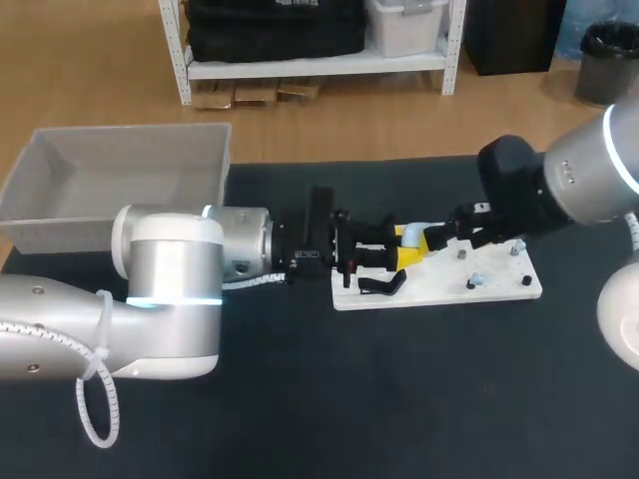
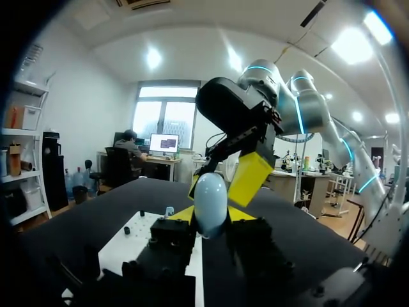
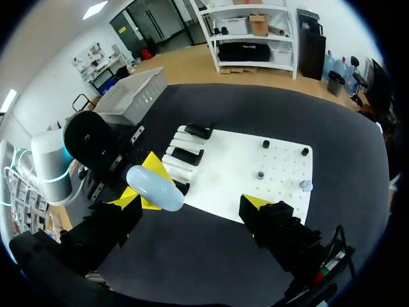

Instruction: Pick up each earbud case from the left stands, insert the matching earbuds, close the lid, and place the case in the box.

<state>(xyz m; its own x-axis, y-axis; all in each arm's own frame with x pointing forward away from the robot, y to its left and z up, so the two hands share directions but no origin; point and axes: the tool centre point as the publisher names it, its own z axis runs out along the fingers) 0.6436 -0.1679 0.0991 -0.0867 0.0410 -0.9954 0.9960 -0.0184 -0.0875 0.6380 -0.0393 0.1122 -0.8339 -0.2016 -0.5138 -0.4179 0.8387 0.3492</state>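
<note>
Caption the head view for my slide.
Left gripper holds a pale blue oval earbud case above the white pegged board, right gripper close beside it.

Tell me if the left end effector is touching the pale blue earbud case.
Touching. In the left wrist view the left end effector has both yellow tips pressed against the lower sides of the upright earbud case.

We have the box at the table's back left, with the board to its right, near the middle. On the board we see the stands at its left end and small parts towards its right end. The case sits above the board's left end, between the left gripper's fingers, and the right gripper is just to its right.
</note>
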